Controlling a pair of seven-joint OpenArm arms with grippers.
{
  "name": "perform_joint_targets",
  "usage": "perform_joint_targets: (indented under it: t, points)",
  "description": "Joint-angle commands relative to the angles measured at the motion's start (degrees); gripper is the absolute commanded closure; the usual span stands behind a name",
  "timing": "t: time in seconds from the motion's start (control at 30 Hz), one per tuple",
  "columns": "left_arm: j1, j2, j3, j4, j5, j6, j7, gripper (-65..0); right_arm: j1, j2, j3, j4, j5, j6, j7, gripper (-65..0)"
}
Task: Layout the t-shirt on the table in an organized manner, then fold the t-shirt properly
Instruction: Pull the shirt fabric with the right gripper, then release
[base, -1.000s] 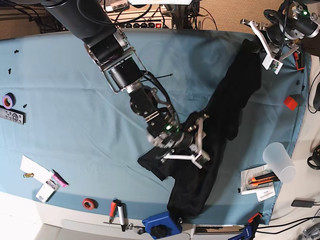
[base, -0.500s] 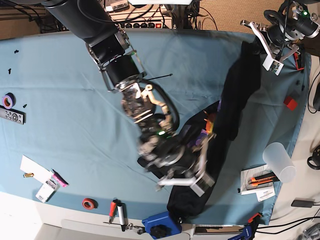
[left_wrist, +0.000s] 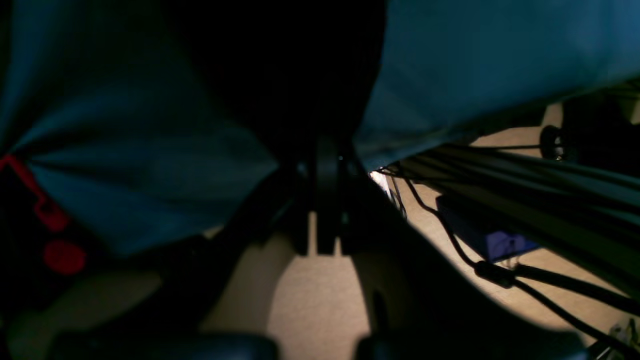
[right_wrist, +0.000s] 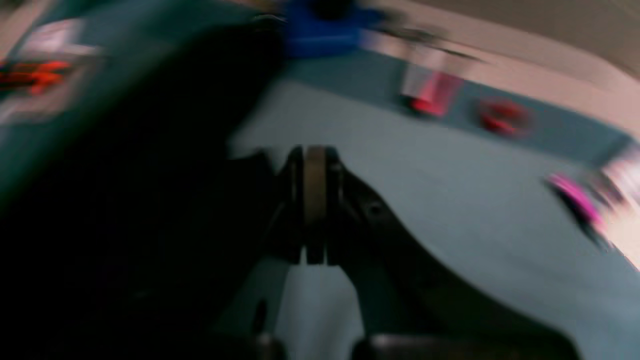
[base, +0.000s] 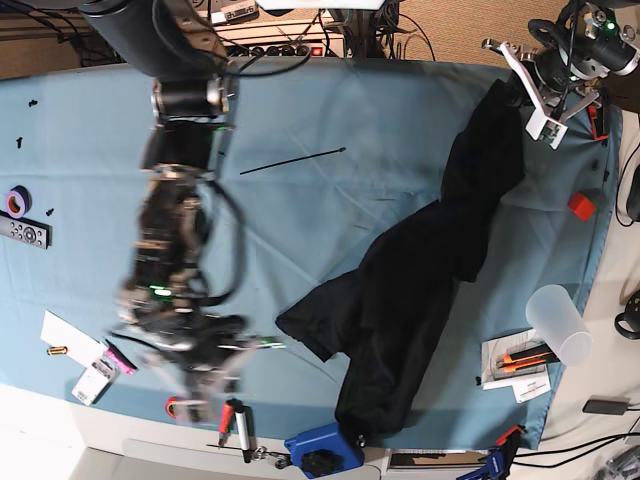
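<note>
- Near edge of base view, lower left: right tool (base: 205, 385) is blurred mid-swing over bare blue cloth, close to the red tape ring (base: 178, 407) and the markers (base: 235, 425). Right wrist view shows its jaws pressed together w/ nothing between them; black cloth sits just to the side, not gripped.
- Centre-right: t-shirt (base: 420, 290) lies as a long crumpled band on the desk (base: 90, 170), running from lower centre up toward the upper right corner. Bunched, no sleeves or hem spread, print not visible.
- Far, upper right: left tool (base: 522, 92) sits at the shirt's top end by the desk corner. Left wrist view has the jaws narrow, nearly together, w/ dark fabric right at them; looks like it's pinching the shirt's end, though it's dim.
- Step in hand, my read: layout stage, nowhere near folding. Shirt anchored at one end only.
- Next move calls for: right tool to open, come to the shirt's lower loose end, grab an edge or corner, then both pull apart to flatten it.
</note>
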Motion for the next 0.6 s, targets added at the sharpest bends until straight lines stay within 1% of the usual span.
perform_joint_targets:
  t: [0.0, 0.07, 0.2, 0.23, 0.3, 0.4, 0.5, 0.53, 0.57]
  points:
    - [0.3, -0.5, -0.4, 0.9, -0.4, -0.1, -0.9, 0.0, 1.3, 0.8, 1.3, 1.4, 2.5, 0.2, 0.8, 0.0]
    - [0.3, -0.5, -0.4, 0.9, -0.4, -0.1, -0.9, 0.0, 0.2, 3.4, 4.4, 2.2, 5.7, 0.6, 0.3, 0.0]
    - [0.3, -0.5, -0.4, 0.9, -0.4, -0.1, -1.0, 0.0, -3.1, 7.7, 10.4, 4.5, 13.2, 3.3, 0.3, 0.0]
    - [0.3, -0.5, -0.4, 0.9, -0.4, -0.1, -1.2, 0.0, -3.9, 8.3, 11.6, 4.9, 15.5, 4.1, 0.3, 0.0]
    - [-0.1, -0.5, -0.4, 0.9, -0.3, -0.3, -1.3, 0.0, -4.9, 8.4, 13.0, 5.0, 18.9, 5.6, 0.3, 0.0]
    - [-0.9, -0.5, -0.4, 0.9, -0.4, -0.3, -1.3, 0.0, -5.7, 7.3, 12.1, 5.0, 20.3, 8.6, 0.4, 0.0]
    - [-1.4, -0.5, -0.4, 0.9, -0.4, -0.2, -1.3, 0.0, -6.0, 6.9, 7.8, 5.0, 20.3, 13.0, 0.3, 0.0]
    - [-1.4, -0.5, -0.4, 0.9, -0.4, -0.2, -1.3, 0.0, -6.0, 6.9, 5.7, 5.0, 20.3, 13.9, 0.2, -0.3]
    - [-1.4, -0.5, -0.4, 0.9, -0.4, -0.3, -1.2, 0.0, -6.1, 6.9, 3.5, 5.0, 20.3, 14.0, 0.3, -6.5]
